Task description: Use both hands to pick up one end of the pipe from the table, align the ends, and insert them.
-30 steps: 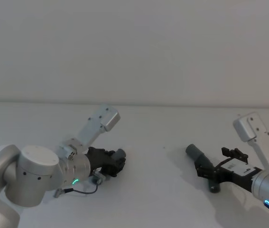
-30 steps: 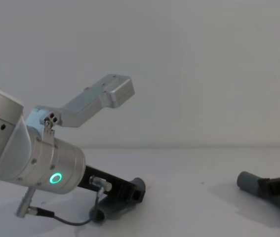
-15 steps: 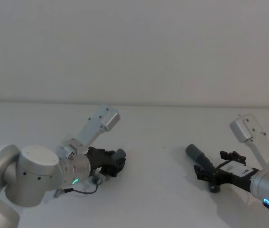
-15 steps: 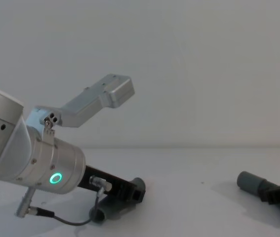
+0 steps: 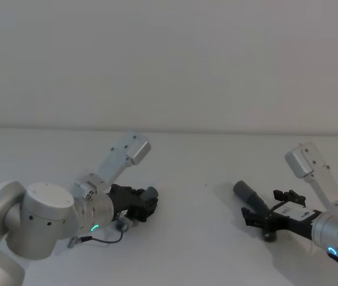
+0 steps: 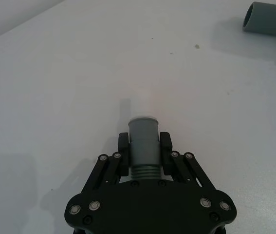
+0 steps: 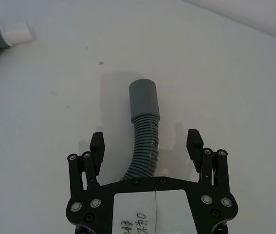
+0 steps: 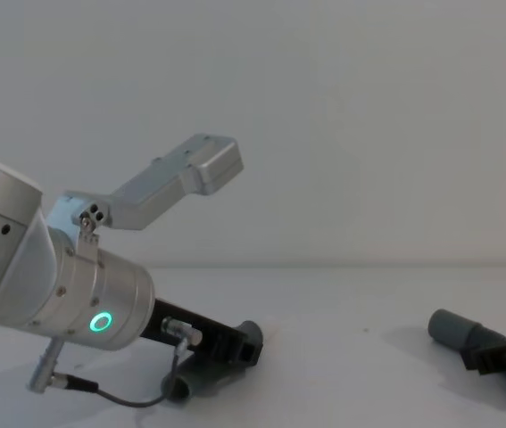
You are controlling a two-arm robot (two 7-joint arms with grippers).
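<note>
On the white table (image 5: 198, 238) my left gripper (image 5: 148, 204) is shut on one dark-grey pipe piece (image 6: 143, 141), its fingers (image 6: 166, 146) clamped on both sides of the smooth cuff. In the chest view this gripper (image 8: 239, 348) sits low over the table with the hose's tail (image 8: 181, 385) curling beneath it. The other pipe piece (image 7: 145, 131) lies on the table at the right, cuff (image 5: 246, 192) pointing away. My right gripper (image 7: 146, 145) is open, with the ribbed hose lying between its spread fingers (image 7: 97, 146) and touching neither.
A pale grey wall (image 5: 169, 59) rises behind the table. The held piece's whitish tip (image 7: 16, 33) shows far off in the right wrist view, and the lying piece's cuff (image 6: 269, 17) in the left wrist view. Bare table separates the two pieces.
My right gripper has shifted slightly left and lower over the lying pipe piece. The left gripper and its pipe piece have not moved.
</note>
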